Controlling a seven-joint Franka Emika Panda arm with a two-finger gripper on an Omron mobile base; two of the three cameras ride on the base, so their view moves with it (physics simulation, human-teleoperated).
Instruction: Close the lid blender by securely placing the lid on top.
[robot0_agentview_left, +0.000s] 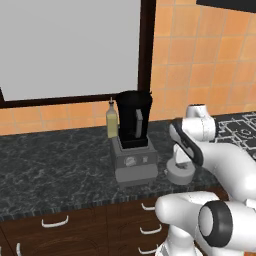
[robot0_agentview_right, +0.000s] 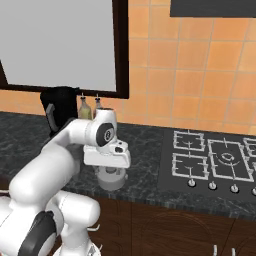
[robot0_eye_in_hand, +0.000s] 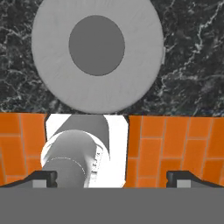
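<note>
Pickup stage, looks like: the gripper is held wide open and empty over the lid on the counter. Lowering and closing is needed next, then the blender.

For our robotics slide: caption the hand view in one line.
Open gripper poised directly above the round grey lid lying on the dark marble counter.
</note>
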